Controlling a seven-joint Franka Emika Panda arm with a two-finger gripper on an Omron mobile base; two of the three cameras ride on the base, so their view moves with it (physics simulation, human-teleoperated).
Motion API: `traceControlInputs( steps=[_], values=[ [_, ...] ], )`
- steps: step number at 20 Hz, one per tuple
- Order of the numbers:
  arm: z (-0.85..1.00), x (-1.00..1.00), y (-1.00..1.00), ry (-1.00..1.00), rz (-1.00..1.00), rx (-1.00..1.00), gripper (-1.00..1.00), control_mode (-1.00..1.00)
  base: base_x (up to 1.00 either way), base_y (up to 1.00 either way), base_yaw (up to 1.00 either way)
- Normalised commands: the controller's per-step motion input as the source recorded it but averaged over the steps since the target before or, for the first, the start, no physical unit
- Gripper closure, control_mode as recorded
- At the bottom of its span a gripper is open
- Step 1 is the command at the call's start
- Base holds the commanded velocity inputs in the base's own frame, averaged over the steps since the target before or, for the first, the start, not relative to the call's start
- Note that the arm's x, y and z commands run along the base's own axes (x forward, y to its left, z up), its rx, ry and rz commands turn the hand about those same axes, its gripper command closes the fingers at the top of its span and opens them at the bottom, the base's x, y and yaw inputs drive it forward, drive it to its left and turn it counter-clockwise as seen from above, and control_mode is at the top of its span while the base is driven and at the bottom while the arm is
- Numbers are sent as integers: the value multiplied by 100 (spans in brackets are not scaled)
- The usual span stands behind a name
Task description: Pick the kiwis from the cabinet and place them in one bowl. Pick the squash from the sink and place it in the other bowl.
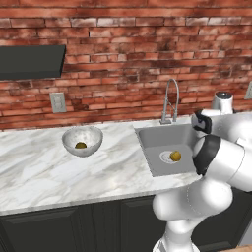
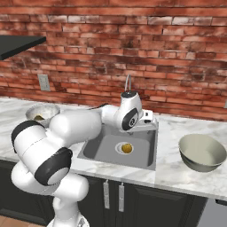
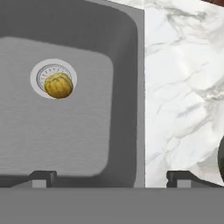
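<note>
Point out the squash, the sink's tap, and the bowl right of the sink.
squash (image 3: pixel 58 85): hand view, middle of its yellow body, on the drain.
tap (image 1: pixel 170 101): left base view, the upright neck.
bowl (image 2: pixel 202 153): right base view, its pale inside.

Back wall: red-brown brick, pale mortar, uneven tones, running the full width in both base views. Wall socket: pale plate set into the brick, low, just above the desk. Desk: white marble with grey veining, long, butted against the wall; veining also clear in the hand view. Lower cupboards: dark, panelled doors under the desk, two upright metal handles side by side. Floor: small strip of warm brown at the lower left of the right base view. Light: even, soft, no hard shadows.
</note>
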Motion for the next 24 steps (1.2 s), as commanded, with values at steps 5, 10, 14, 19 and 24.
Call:
traceControlInputs(
  steps=[5, 10, 14, 19, 24],
  values=[
    [-5, 9, 77, 23, 22, 8, -100, -100, 0, 0, 0],
    [-30, 21, 66, 18, 21, 9, -100, -100, 0, 0, 0],
    [-51, 13, 27, 6, 7, 5, -100, -100, 0, 0, 0],
    [-46, 17, -1, 1, 1, 7, -100, -100, 0, 0, 0],
    [-31, 26, 0, -9, 2, 3, -100, -100, 0, 0, 0]
  ],
)
